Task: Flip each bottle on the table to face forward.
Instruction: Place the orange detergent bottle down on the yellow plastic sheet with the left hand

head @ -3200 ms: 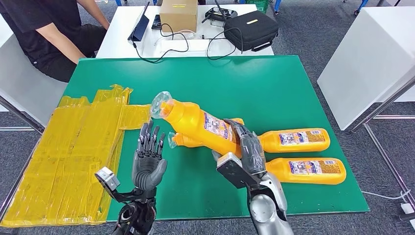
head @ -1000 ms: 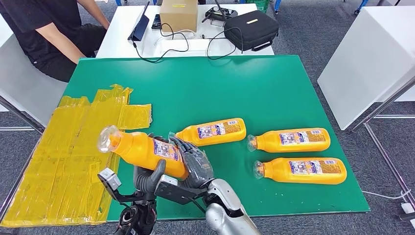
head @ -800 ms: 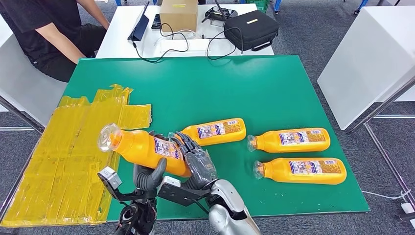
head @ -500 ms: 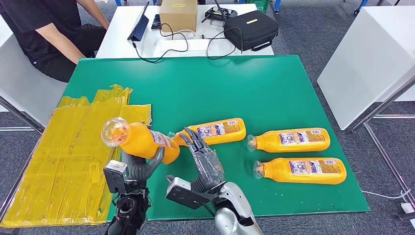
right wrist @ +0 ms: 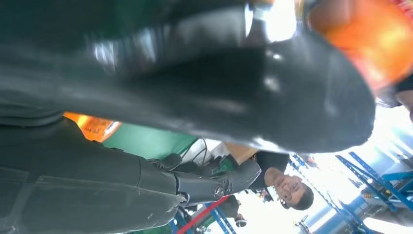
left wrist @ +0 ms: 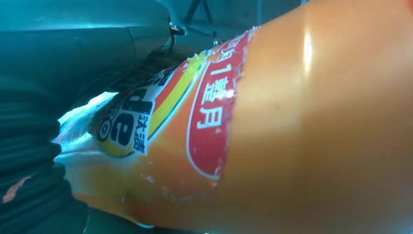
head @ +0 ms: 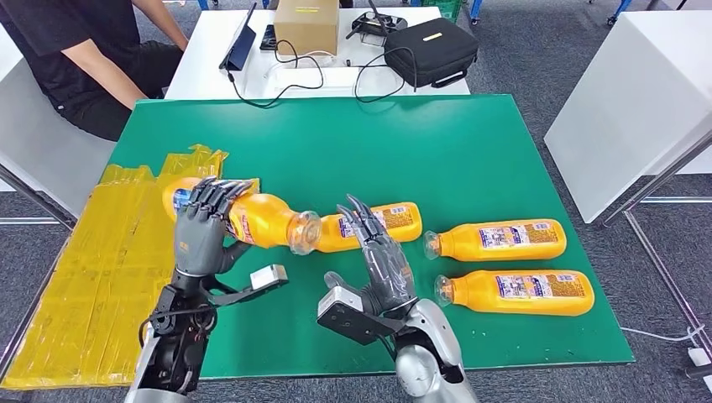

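right hand (head: 382,260): sitting nearest, fingers spread and straight, holding nothing, hovering just in front of the table-lying bottle (head: 369,225); not clearly touching it.
left hand (head: 201,231): wrapping its fingers over the middle of the held bottle (head: 252,220), gripping it above the yellow sheet (head: 109,277); cap end pointing right, toward the right hand.
left wrist view: showing the held bottle's label (left wrist: 204,112) pressed close against the palm.
other bottles: two lying on the right, one (head: 514,291) nearer, one (head: 495,240) behind it, labels up, caps pointing left.
green table (head: 470,151): carrying all of it; person (head: 80,59) sitting at the far left corner.
risk: the bottle could be tipping or slipping on set-down; its cap is hanging near the lying bottle and could be knocking it askew.
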### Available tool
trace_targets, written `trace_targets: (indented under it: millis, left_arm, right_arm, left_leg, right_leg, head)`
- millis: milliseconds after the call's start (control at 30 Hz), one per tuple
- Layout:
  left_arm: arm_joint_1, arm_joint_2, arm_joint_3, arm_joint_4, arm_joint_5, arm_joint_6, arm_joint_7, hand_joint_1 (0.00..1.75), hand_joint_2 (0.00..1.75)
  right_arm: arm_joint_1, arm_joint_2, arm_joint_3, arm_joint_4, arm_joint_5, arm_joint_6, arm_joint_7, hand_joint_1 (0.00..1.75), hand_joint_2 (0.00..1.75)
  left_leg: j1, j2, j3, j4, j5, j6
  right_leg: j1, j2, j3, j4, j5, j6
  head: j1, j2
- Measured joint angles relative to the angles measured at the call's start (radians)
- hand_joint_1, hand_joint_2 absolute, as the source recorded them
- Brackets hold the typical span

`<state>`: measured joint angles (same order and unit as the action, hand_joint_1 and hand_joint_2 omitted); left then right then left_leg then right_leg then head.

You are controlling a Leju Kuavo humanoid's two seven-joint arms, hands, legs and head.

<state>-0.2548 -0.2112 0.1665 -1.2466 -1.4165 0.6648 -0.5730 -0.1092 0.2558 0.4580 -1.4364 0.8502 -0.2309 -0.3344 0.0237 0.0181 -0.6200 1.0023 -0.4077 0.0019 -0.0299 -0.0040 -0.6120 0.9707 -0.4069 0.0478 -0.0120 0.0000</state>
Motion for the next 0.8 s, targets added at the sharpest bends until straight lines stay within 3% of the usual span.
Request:
trace_targets:
  millis: [100, 167, 300, 367, 500, 800]
  left_arm:
    - [-0.046, 0.002, 0.047, 0.025, -0.097, 0.000, 0.066, 1.75, 1.75]
    - [-0.069, 0.018, 0.041, 0.052, -0.127, 0.000, 0.174, 1.75, 1.75]
    - [-0.115, 0.111, -0.095, 0.165, -0.150, 0.000, 0.513, 1.75, 1.75]
    - [-0.127, 0.153, -0.161, 0.216, -0.153, 0.000, 0.601, 1.75, 1.75]
    - [-0.133, 0.213, -0.232, 0.289, -0.154, 0.002, 0.640, 1.75, 1.75]
    - [-0.163, 0.289, -0.253, 0.448, -0.154, 0.003, 0.723, 1.75, 1.75]
  right_arm:
    - [-0.013, -0.007, -0.009, -0.009, -0.004, 0.004, 0.001, 0.00, 0.00]
    - [-0.019, -0.009, -0.015, -0.013, -0.010, 0.006, 0.004, 0.00, 0.00]
    - [-0.025, -0.012, -0.025, -0.028, -0.016, 0.020, 0.009, 0.00, 0.00]
    - [-0.025, -0.015, -0.028, -0.033, -0.016, 0.026, 0.008, 0.00, 0.00]
    - [-0.024, -0.017, -0.036, -0.035, -0.015, 0.028, 0.003, 0.00, 0.00]
    - [-0.013, -0.017, -0.043, -0.030, 0.001, 0.036, -0.020, 0.00, 0.00]
  left_leg:
    - [0.000, 0.000, 0.000, 0.000, 0.001, 0.000]
    - [0.000, -0.001, 0.000, 0.000, 0.001, 0.000]
    - [0.000, 0.000, 0.000, 0.000, 0.001, 0.000]
    - [0.000, 0.000, 0.000, 0.000, 0.001, 0.000]
    - [0.000, 0.000, -0.001, 0.000, 0.001, 0.000]
    - [0.000, 0.000, -0.001, 0.000, 0.001, -0.001]
  right_leg:
    - [0.000, 0.000, 0.000, 0.000, 0.000, 0.000]
    - [0.000, 0.000, 0.000, 0.000, 0.000, 0.000]
    - [0.000, 0.000, 0.000, 0.000, 0.000, 0.000]
    - [0.000, 0.000, 0.000, 0.001, 0.000, 0.000]
    - [0.000, 0.000, -0.001, 0.001, 0.000, 0.000]
    - [0.000, 0.000, -0.001, 0.001, 0.000, 0.000]
  head:
    - [0.000, 0.000]
    - [0.000, 0.000]
    - [0.000, 0.000]
    - [0.000, 0.000]
    - [0.000, 0.000]
    - [0.000, 0.000]
